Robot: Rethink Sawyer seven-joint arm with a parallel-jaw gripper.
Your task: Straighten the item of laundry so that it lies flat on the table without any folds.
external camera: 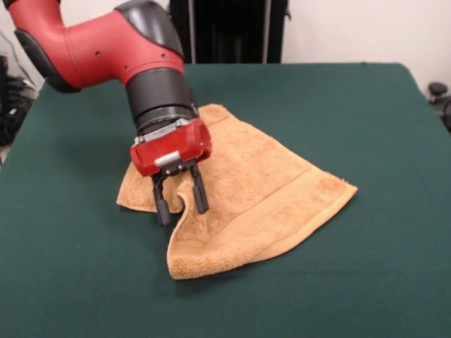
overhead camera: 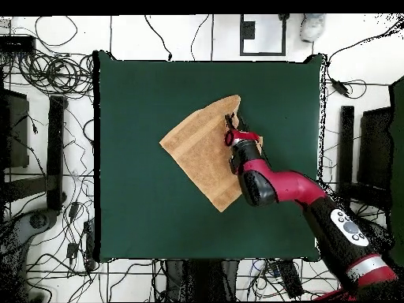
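Towel (external camera: 261,190) looks light, limp, grippy terry, still folded on the table (external camera: 366,282); claw (external camera: 181,204) fingers apart, straddling its raised edge (best pinched there).

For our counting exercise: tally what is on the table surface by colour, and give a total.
Tan-orange: 1, the towel
Red and black: 1, the pincer with its arm
Total: 2, on the dark green table

The gripper (external camera: 181,200) stands with fingers parted over a raised fold of the towel (external camera: 261,190) on the table (external camera: 366,267).
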